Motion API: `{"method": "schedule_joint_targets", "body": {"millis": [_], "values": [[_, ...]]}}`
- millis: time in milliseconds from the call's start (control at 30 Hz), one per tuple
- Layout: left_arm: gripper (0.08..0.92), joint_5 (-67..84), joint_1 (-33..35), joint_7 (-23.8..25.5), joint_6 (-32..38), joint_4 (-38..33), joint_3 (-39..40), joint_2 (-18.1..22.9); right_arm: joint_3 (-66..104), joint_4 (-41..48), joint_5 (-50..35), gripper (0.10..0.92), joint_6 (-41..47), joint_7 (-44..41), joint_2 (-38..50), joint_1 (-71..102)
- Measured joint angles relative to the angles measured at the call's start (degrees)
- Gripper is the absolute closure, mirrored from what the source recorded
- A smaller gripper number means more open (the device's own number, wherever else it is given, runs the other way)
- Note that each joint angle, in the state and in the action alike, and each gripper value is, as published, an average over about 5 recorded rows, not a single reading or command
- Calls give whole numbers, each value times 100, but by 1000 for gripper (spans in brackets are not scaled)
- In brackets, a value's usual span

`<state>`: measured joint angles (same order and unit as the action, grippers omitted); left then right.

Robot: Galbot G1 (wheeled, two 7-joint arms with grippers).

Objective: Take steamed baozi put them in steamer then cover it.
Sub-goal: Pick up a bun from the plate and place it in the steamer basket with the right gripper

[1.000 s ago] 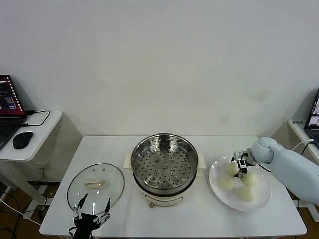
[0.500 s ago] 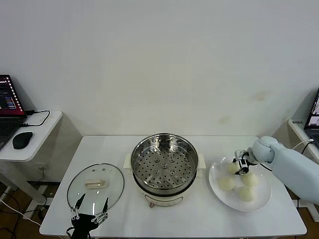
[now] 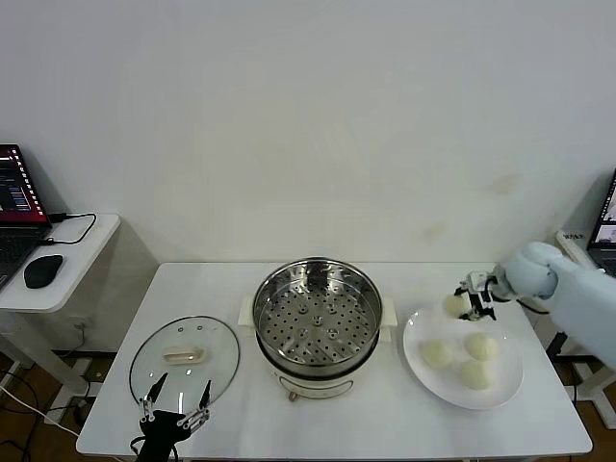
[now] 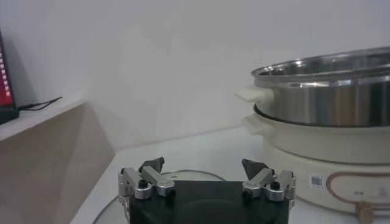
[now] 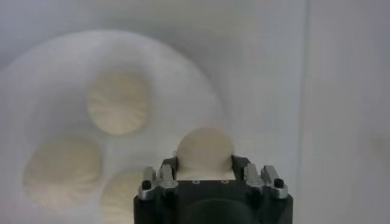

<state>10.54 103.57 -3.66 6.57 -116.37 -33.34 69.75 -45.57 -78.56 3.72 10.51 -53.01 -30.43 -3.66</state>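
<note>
Ahead of you a plain off-white wall [image 3: 308, 115] fills the upper scene, evenly lit, with a few faint smudges toward 2 o'clock. Below it stands the white bench [image 3: 192, 289], its top holding a steamer pot, a glass lid and a plate of buns. At 9 o'clock you have a smaller white side table [image 3: 82, 252] carrying an open laptop [image 3: 17, 202] with a lit screen, a black mouse [image 3: 43, 270] and a black cable [image 3: 75, 227]. At 3 o'clock another laptop screen [image 3: 606, 223] shows at the edge. At 8 o'clock, cables lie on the floor [image 3: 29, 409].
</note>
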Motion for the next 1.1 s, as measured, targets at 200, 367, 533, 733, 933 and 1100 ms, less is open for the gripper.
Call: {"method": "schedule_joint_targets", "body": {"millis": [200,367,533,733,933,1100], "values": [[177,309,-59,26,81,68,-3,-10,-604,-385,-634,465,-31,-27,19,-1089],[177,493,-89,36,105,88,-15,0,-1203,-540,-1163,465,-98,0,-273,-2008],[177,605,-101,36,124,98,-67,19,-1771,-573,-1545,465,-244,26,-785,-2714],[177,658,-119,33,138,93,-114,60,-2333,-518,-1754,458,-539,14,-1468,-3151],[177,669,-158,30,140,98,-120,121,-2765,-484,-1700,461,-940,23,-2108,-3318],[177,683,-186,27,144,110,-130,159,-3082,-385,-1395,464,-1322,77,-2559,-3339]]}}
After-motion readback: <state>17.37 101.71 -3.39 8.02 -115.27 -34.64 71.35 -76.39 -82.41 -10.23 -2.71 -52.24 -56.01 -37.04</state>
